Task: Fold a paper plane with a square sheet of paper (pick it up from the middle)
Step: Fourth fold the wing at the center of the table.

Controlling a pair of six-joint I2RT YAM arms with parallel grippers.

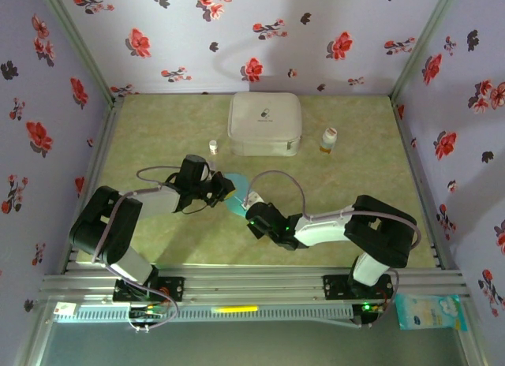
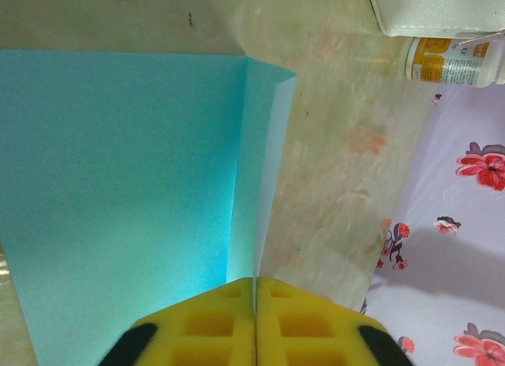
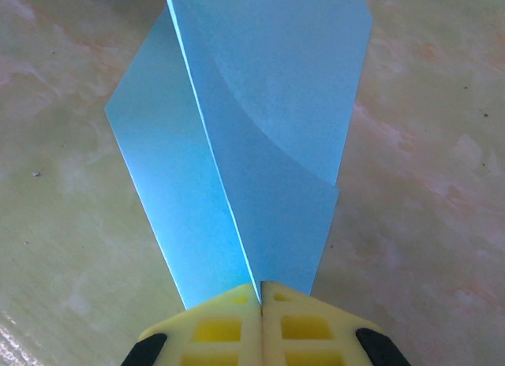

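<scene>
Black-white arms [image 1: 323, 230], grey cables [image 1: 278, 175], yellow end effectors [image 2: 255, 319]

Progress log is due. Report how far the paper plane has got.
Done: the sheet has been taken up and carries one long crease. In hand: the left claw and the right claw each pinch it, closed on the paper. Left: it is a broad folded shape, no pointed dart yet, so most folds likely remain.

From above, the left hand [image 1: 223, 193] and right hand [image 1: 251, 200] hide most of the paper [image 1: 238, 182]; the left wrist view crops the case [image 2: 442, 11] and bottle [image 2: 454, 60].
</scene>
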